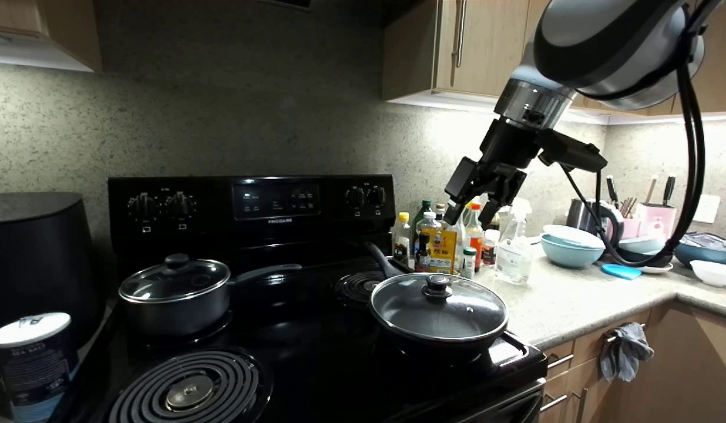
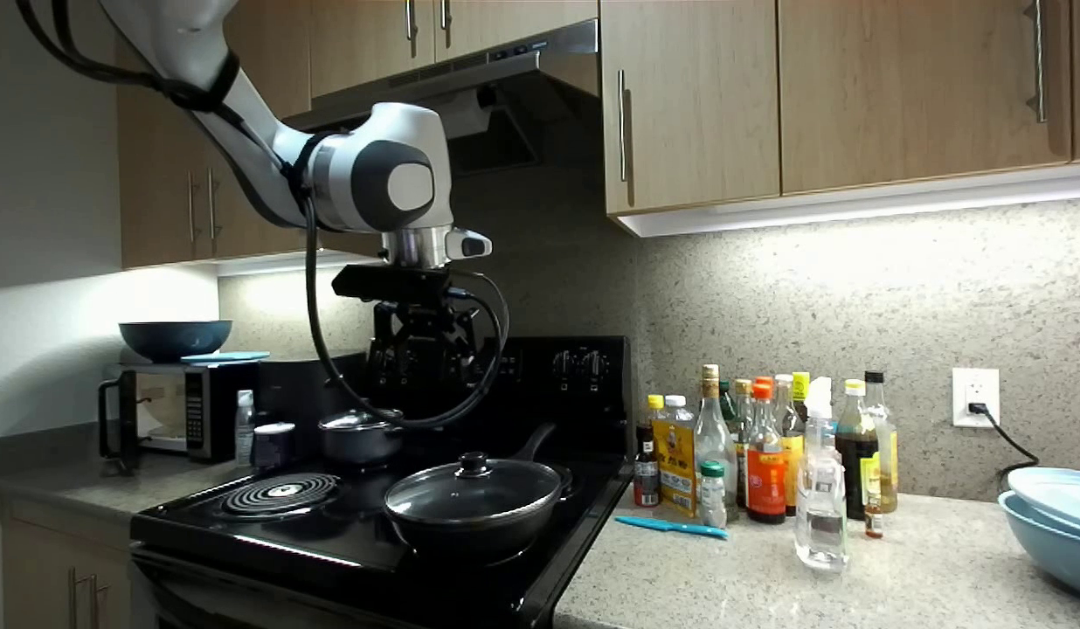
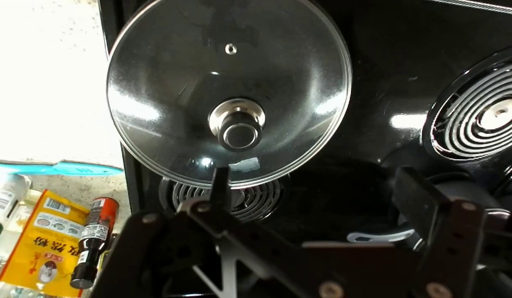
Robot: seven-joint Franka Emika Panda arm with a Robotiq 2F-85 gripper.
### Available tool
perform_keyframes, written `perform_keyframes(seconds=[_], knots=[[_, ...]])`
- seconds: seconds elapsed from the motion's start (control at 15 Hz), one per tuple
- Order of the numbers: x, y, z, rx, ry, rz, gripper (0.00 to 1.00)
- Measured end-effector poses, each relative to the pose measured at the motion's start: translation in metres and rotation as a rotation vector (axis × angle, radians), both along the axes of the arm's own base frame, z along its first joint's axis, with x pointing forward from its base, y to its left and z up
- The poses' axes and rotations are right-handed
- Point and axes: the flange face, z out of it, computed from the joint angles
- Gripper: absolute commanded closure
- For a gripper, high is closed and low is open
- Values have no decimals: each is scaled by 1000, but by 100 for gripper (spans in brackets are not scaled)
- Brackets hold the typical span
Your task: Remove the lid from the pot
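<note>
The lid is a clear glass disc with a metal rim and lies flat on the pot, in both exterior views and the wrist view. Its black central knob stands upright and also shows in the wrist view. The pot is a dark shallow frying pan on the front burner by the counter, its handle toward the back panel. My gripper is open and empty above the pan. In the wrist view the fingers are wide apart, touching nothing; the knob lies beyond the left finger.
A smaller lidded pot stands on the back burner at the far side. Several bottles, a spray bottle and a blue knife are on the counter beside the stove. A range hood hangs above.
</note>
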Motion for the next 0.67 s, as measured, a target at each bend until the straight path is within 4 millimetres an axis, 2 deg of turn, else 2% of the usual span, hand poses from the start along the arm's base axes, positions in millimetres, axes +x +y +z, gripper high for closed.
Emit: perform_keyframes(seconds=[0.33, 0.67], knots=[[2, -6, -16, -5, 56, -11, 0], [9, -25, -38, 3, 108, -76, 0]])
